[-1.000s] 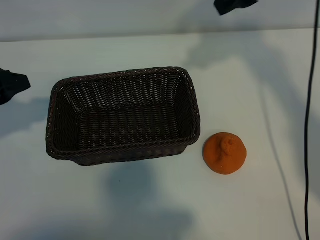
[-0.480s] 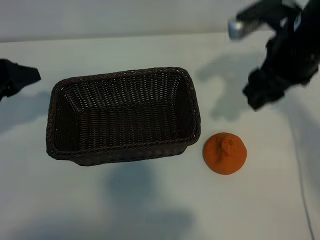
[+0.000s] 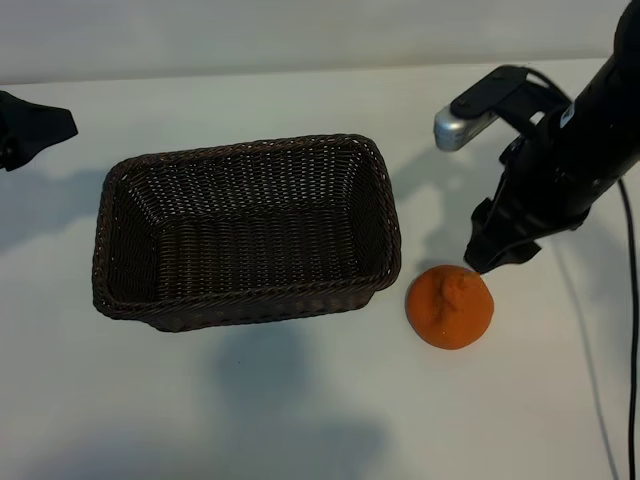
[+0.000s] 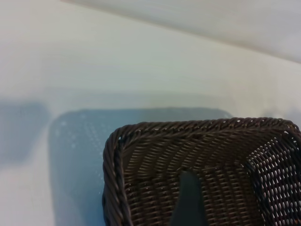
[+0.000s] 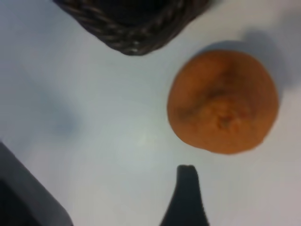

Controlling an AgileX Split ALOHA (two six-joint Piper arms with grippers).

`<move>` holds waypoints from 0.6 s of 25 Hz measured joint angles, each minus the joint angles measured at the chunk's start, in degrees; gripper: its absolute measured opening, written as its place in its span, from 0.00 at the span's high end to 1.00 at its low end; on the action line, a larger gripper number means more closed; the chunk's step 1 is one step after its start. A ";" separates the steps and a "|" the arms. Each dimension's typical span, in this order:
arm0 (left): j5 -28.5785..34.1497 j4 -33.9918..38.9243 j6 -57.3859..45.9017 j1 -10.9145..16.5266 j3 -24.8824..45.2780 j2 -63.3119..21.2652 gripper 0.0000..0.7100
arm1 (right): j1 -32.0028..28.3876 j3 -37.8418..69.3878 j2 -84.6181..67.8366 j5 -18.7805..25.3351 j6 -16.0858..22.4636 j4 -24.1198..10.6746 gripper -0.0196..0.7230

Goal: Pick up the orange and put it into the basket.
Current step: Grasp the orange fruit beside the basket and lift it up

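The orange [image 3: 450, 307] lies on the white table just right of the dark brown wicker basket [image 3: 250, 150], not touching it. My right gripper [image 3: 490, 255] hovers beside the orange on its far right side, open, with nothing between its fingers. In the right wrist view the orange [image 5: 223, 101] sits just beyond one dark fingertip [image 5: 187, 172], with a corner of the basket [image 5: 131, 40] farther off. My left gripper [image 3: 35, 128] stays at the table's far left edge, apart from the basket. In the left wrist view one of its fingers [image 4: 189, 197] shows over the basket's woven inside.
A black cable [image 3: 632, 330] runs down the right edge of the table. Bare white tabletop [image 3: 300, 400] stretches in front of the basket and the orange, and a pale wall [image 3: 250, 35] rises behind the table.
My right arm has swung in from the top right and come down next to the orange. The left gripper has shifted slightly toward the far side. Orange and basket have not moved.
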 joint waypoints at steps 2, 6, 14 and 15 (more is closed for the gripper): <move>0.05 -0.12 0.00 0.00 -0.13 0.62 0.16 | 0.00 1.37 0.00 -1.95 -0.92 0.86 0.23; 0.49 -0.61 0.00 0.00 -0.18 2.17 0.16 | 0.00 3.36 -0.05 -5.93 -1.51 1.12 0.23; 1.77 -1.08 0.34 0.00 -0.39 3.01 0.16 | 3.57 4.55 1.88 -9.52 -1.65 1.10 0.23; 1.91 -1.08 0.41 0.00 -0.39 3.01 0.16 | 4.26 4.55 2.41 -9.87 -1.65 0.93 0.23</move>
